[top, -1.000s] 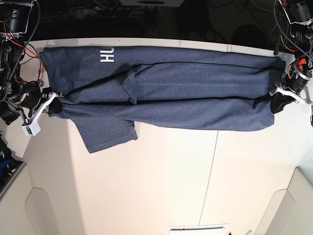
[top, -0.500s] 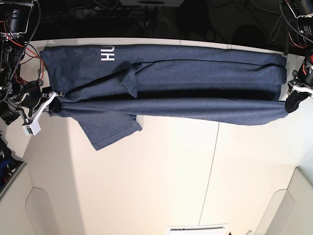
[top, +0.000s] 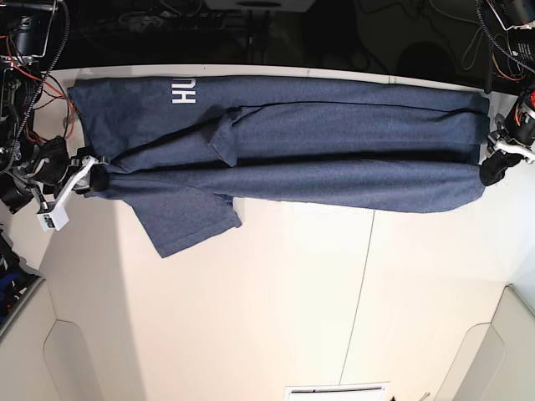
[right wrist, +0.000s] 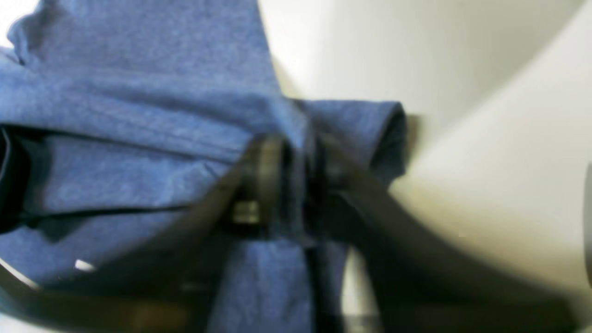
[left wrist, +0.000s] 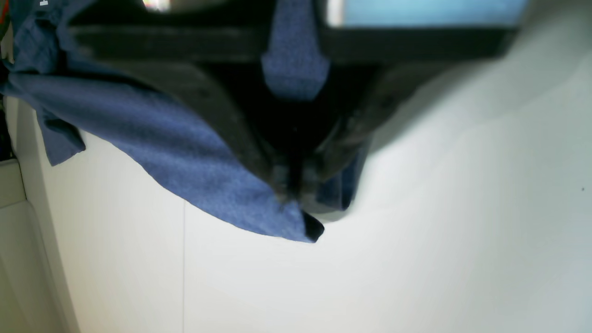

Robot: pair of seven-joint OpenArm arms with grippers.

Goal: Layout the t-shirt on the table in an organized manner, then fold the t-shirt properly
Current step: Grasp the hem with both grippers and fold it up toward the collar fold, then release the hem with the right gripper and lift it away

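Note:
The slate-blue t-shirt (top: 284, 150) lies stretched lengthwise along the far side of the table (top: 284, 309), folded over itself, with white lettering at its back left and one sleeve (top: 188, 219) sticking out toward the front. My right gripper (top: 94, 180) is at the shirt's left end, where the cloth gathers to a point. In the right wrist view its fingers (right wrist: 266, 180) stand a little apart with a fold of shirt (right wrist: 138, 106) between them. My left gripper (top: 491, 173) is at the right end. Its blurred fingertips (left wrist: 280, 178) hold the shirt's corner (left wrist: 277, 222).
Raised white corner panels stand at the front left (top: 42, 351) and front right (top: 501, 351). A thin dark seam (top: 358, 301) runs across the tabletop. Cables and arm hardware crowd the far left (top: 21, 75) and far right (top: 510, 33) corners.
The front fold, held taut above the table half a second ago, is still held up. The left gripper has shifted slightly toward the far edge.

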